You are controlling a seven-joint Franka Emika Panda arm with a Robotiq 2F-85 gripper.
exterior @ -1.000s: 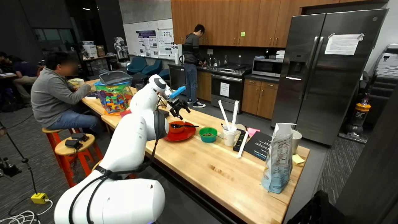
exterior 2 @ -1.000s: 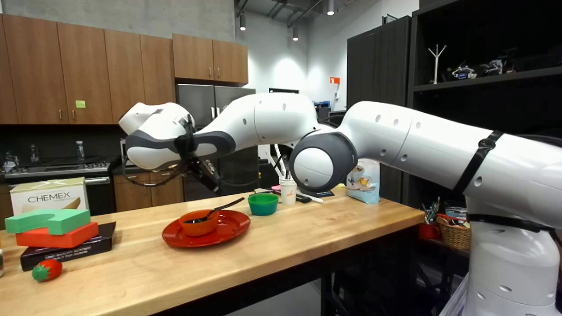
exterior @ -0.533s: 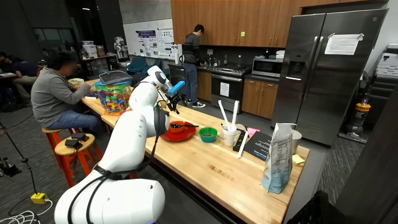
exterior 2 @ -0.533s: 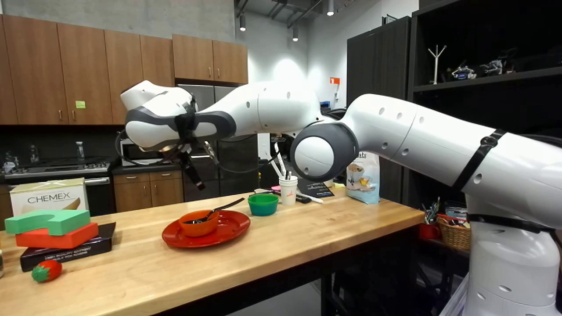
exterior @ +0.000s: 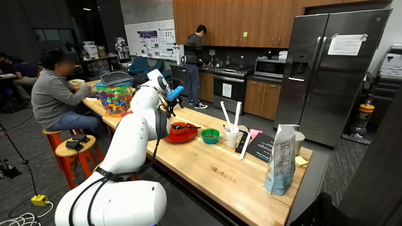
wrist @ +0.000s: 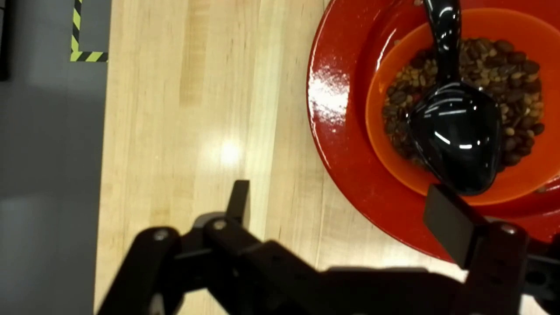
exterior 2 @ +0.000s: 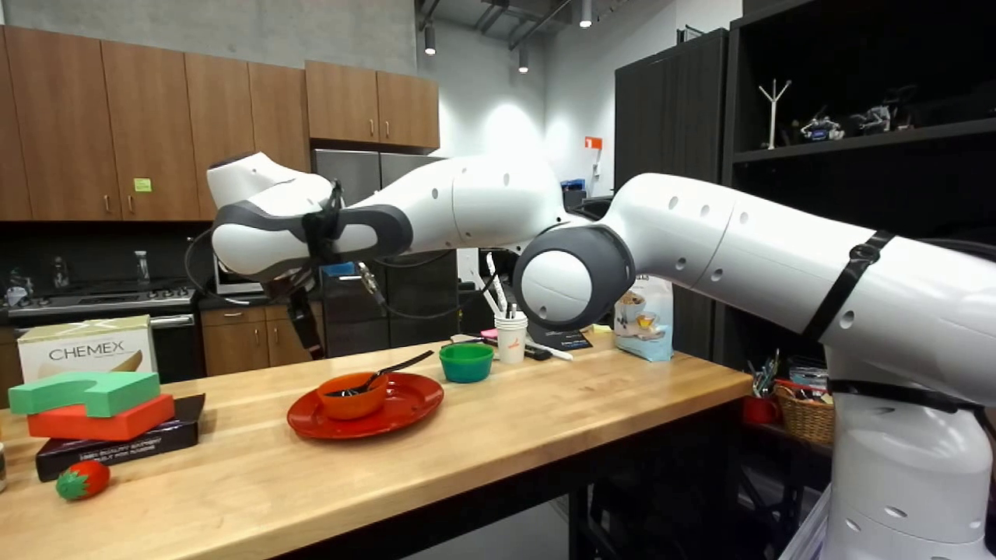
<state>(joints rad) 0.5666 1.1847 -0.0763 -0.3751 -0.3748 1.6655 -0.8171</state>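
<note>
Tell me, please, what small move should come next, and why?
Probably shift the open, empty fingers toward the orange bowl before lowering: in the wrist view, their gap appears over the edge of the red plate and the wooden table, while the bowl and its black spoon sit toward the upper right.

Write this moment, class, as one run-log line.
hand: open, empty; glossy black spoon: in round orange bowl; bowl: on round red plate; plate: on pale wooden table

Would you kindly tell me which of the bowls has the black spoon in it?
The orange bowl on the red plate holds the black spoon; the green bowl has none.
</note>
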